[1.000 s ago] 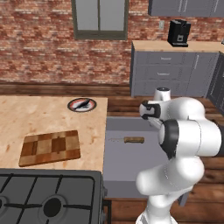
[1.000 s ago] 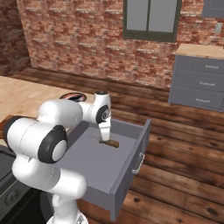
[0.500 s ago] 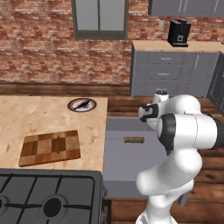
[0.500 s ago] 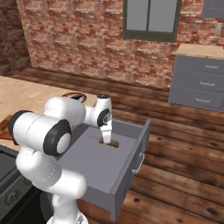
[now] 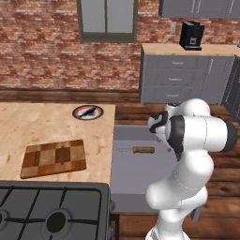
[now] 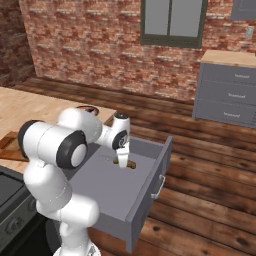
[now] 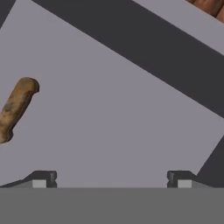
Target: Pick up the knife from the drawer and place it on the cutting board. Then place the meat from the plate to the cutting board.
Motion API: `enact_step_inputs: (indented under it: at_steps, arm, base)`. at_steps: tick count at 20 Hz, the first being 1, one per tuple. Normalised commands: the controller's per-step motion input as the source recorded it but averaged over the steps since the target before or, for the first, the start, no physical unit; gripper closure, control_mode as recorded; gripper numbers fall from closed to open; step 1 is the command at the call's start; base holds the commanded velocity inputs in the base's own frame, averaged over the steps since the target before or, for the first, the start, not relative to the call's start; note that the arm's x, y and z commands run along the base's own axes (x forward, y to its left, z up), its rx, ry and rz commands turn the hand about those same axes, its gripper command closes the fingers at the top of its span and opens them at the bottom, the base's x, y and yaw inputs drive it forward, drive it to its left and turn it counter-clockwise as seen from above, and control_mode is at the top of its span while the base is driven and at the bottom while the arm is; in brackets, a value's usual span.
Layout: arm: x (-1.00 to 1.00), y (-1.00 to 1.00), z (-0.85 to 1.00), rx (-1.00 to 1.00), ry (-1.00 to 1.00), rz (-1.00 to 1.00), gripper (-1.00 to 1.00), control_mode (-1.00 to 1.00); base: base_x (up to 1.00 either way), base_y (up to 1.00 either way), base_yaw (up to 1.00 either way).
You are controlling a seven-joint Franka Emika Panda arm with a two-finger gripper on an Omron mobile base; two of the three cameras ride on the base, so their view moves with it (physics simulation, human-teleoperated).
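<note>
Left base view: the surface [image 5: 28, 126] is a light wooden top, bordered at the near edge by a dark stove [image 5: 51, 211] and at its right by the open drawer [image 5: 136, 173], which is pulled out over a wooden plank floor [image 5: 131, 110]. The cutting board [image 5: 54, 158] lies flat on the surface near the stove. The plate [image 5: 87, 112] sits farther back, near the surface's right edge and well apart from the board, with the meat [image 5: 90, 111] on it. The knife [image 5: 140, 150] lies flat on the drawer bottom, its blade pointing toward the surface. Behind stands a red brick wall [image 5: 42, 47] with a framed window [image 5: 107, 21], and to the right a run of grey cabinets [image 5: 187, 75] topped in wood carries a black appliance [image 5: 191, 35]. Right base view: the end effector [image 6: 122, 164] points down into the drawer just beside the knife handle. Hand view: its fingers [image 7: 41, 179] stand wide apart with nothing between them; the handle lies off to the left on the grey drawer floor, not touching them.
</note>
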Motion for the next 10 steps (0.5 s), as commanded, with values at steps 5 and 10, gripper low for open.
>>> enact_step_inputs:
  at_steps: [5,10]
  arm:
    - [0.16,0.01,-0.22,0.05,0.00,0.00,-1.00,-1.00]
    - [0.16,0.16,-0.13,0.00,0.00,-0.01,-1.00,-1.00]
  base:
    - [0.00,0.00,0.00]
    - [0.00,0.00,0.00]
